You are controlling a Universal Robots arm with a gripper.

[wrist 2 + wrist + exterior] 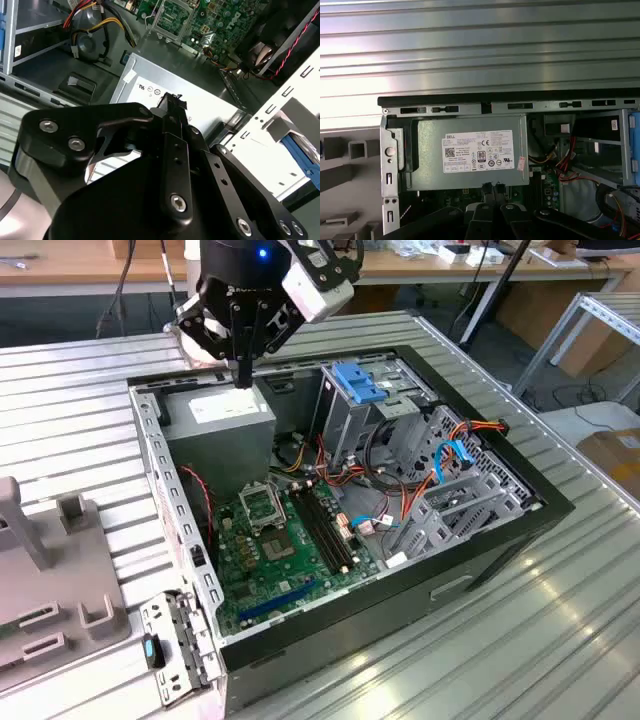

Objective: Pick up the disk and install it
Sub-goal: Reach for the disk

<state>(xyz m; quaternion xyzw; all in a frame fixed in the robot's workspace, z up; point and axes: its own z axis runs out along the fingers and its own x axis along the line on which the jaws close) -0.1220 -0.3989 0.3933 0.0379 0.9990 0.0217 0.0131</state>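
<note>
Pick-up is the step in hand, we judge, not yet started. Disk (pixel 178 650), as we take it: silver piece with a blue edge, lying on the bench (pixel 90 390) beside the near corner of the case (pixel 330 625), at the exterior view's left; not certain. Gripper (pixel 243 378) hangs over the power supply (pixel 230 415), well apart from the disk. Fingers (pixel 486 190) pressed together, holding nothing; whether they touch the supply we cannot tell. Done well: fingers spread wide before descent, squared to the disk's long sides, clear of the case wall.
</note>
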